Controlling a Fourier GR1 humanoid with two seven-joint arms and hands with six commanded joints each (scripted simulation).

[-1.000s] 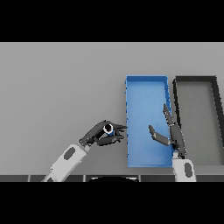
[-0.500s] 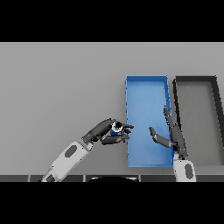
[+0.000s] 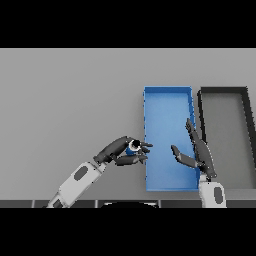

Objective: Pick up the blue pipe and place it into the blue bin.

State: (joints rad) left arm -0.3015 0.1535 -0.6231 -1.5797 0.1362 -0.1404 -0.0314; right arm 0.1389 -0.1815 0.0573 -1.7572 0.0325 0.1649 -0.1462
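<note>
A short blue pipe (image 3: 133,147) with a dark open end is pinched in my left hand (image 3: 121,151), fingers and thumb curled round it. The hand hovers just left of the blue bin (image 3: 167,100), its fingertips reaching the bin's left wall near the front. The bin is a long rectangular tray with a blue floor. My right hand (image 3: 198,153) is open with straight fingers, held over the bin's right front part, thumb pointing left toward the pipe.
A dark grey bin (image 3: 223,91) of the same shape stands right beside the blue one. The grey table (image 3: 65,100) stretches wide to the left and back.
My left hand has carried the pipe a little to the right, close by the blue bin's left wall. The right hand has stayed in about the same place.
</note>
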